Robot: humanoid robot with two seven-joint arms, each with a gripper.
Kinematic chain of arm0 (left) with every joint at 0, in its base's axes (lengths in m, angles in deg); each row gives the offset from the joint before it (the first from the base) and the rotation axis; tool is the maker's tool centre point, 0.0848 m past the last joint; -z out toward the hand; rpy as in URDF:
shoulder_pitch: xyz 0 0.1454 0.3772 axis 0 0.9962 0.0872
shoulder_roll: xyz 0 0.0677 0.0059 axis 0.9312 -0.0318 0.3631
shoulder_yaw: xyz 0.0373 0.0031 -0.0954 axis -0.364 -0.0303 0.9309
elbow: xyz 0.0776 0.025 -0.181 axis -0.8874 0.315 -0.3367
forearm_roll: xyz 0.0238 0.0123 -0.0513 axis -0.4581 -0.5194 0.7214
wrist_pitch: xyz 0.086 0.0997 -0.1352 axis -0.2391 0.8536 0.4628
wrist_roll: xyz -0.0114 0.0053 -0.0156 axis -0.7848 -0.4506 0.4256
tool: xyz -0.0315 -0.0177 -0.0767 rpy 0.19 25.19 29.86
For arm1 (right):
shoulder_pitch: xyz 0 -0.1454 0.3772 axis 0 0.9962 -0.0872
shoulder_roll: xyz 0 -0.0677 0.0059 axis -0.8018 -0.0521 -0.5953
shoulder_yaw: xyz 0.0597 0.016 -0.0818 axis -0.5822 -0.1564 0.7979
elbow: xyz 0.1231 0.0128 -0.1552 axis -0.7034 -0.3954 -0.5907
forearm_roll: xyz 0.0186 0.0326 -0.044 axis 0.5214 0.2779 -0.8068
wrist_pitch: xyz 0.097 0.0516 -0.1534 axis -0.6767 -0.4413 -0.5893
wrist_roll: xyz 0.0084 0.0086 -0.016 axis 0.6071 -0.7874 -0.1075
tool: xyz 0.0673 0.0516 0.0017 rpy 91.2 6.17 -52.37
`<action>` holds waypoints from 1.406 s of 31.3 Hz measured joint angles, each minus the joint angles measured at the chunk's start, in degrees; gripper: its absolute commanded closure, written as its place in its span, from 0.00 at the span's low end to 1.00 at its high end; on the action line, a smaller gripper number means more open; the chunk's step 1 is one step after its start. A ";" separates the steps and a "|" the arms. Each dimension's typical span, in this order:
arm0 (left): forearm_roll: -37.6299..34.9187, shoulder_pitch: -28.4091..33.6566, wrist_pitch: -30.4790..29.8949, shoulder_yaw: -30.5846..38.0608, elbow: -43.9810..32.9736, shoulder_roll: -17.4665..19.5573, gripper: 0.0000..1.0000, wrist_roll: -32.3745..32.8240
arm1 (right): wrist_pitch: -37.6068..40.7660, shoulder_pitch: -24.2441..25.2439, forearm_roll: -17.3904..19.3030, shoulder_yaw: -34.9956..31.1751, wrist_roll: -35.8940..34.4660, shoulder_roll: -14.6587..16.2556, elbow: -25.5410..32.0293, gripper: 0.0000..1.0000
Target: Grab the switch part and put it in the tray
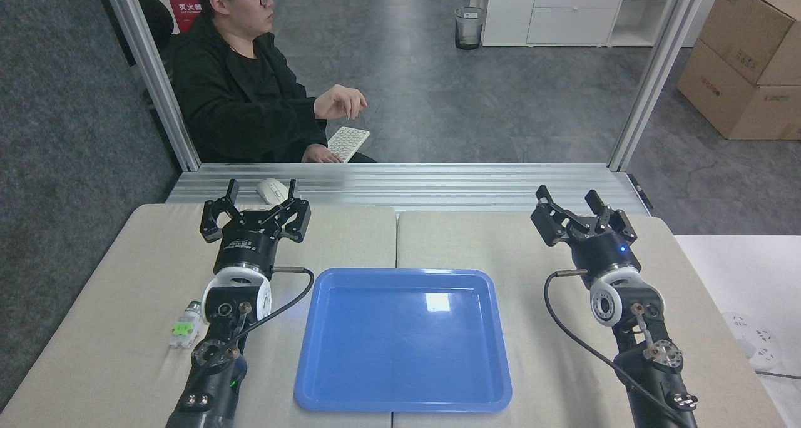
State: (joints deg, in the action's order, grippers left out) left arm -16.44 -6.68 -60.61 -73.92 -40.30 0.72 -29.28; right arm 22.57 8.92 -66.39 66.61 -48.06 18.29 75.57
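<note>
Switch part (186, 327): small white plastic block, bright green piece on top, silvery cylindrical end pointing away from the robot. Lies flat on the beige surface (94, 328), well behind the left hand (255, 208), just left of that arm's wrist, apart from it. Left hand empty, fingers spread. Right hand (579, 212) empty, fingers spread too, raised over the surface. Blue tray (325, 378) between both arms, glossy, raised rim, rounded corners, nothing inside. White computer mouse (272, 190) just beyond the left hand.
</note>
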 measured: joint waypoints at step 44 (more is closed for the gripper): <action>-0.07 1.18 -0.10 0.39 -0.06 0.04 0.00 -0.15 | -0.03 0.00 0.00 0.00 0.00 -0.04 0.00 0.00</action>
State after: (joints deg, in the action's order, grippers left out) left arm -16.52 -5.49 -60.71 -73.53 -40.36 0.75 -29.44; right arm 22.54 8.92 -66.39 66.61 -48.06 18.24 75.57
